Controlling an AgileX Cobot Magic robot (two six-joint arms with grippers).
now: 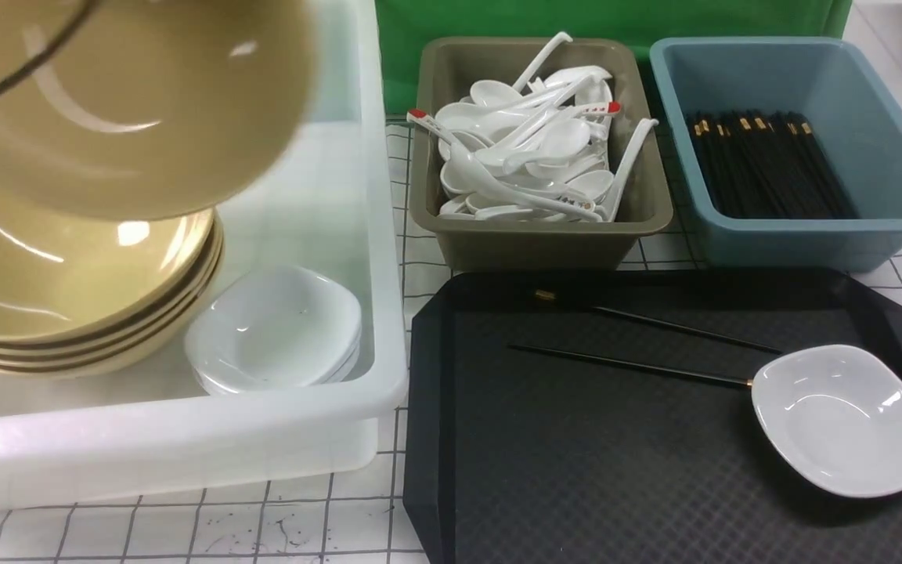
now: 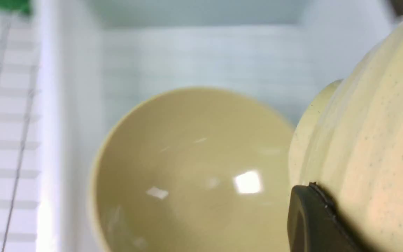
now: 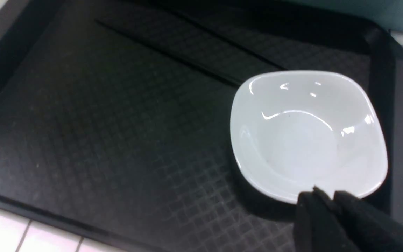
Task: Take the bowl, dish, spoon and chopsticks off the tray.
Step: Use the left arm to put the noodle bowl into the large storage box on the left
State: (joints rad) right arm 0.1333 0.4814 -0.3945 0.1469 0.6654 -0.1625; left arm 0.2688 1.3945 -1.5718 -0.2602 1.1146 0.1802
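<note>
The tan bowl (image 1: 130, 102) hangs tilted in the air over the stack of bowls in the white tub. My left gripper (image 2: 322, 199) is shut on the bowl (image 2: 369, 133), with one black finger (image 2: 310, 224) pressed on its outer wall. The small white dish (image 1: 842, 419) lies at the right end of the black tray (image 1: 576, 470). Two black chopsticks (image 1: 639, 362) lie apart on the tray behind and left of the dish. No spoon lies on the tray. My right gripper (image 3: 327, 196) is shut and empty, above the near rim of the dish (image 3: 306, 136).
The white tub (image 1: 377, 235) on the left holds stacked tan bowls (image 1: 67, 290) and stacked white dishes (image 1: 275, 329). Behind the tray stand an olive bin (image 1: 537, 235) of white spoons and a blue bin (image 1: 795, 227) of black chopsticks.
</note>
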